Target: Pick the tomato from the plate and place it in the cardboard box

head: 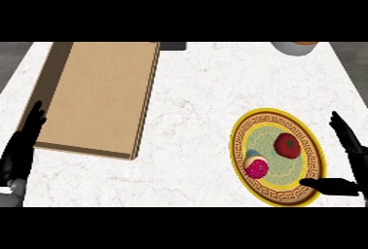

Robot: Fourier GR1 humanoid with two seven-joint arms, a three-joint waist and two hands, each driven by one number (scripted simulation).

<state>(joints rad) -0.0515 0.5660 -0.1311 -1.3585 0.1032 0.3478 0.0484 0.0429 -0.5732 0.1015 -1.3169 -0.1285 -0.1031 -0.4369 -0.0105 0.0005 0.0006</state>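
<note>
A red tomato (pixel 287 145) lies on the upper right part of a yellow-rimmed patterned plate (pixel 241 146) at the counter's right. On the same plate, lower left, sits a cupcake with pink topping. The shallow cardboard box (pixel 97 97) lies open at the left. My right hand (pixel 350 146) stands open beside the plate's right rim, fingers up and thumb over the plate's lower edge, apart from the tomato. Along the left edge, next to the box's left wall, my left hand (pixel 20 148) rests open.
A white bowl (pixel 295 47) with something orange in it shows at the top right edge. A dark object (pixel 173 45) sits just beyond the box's far right corner. White marble counter (pixel 191 107) stretches between box and plate.
</note>
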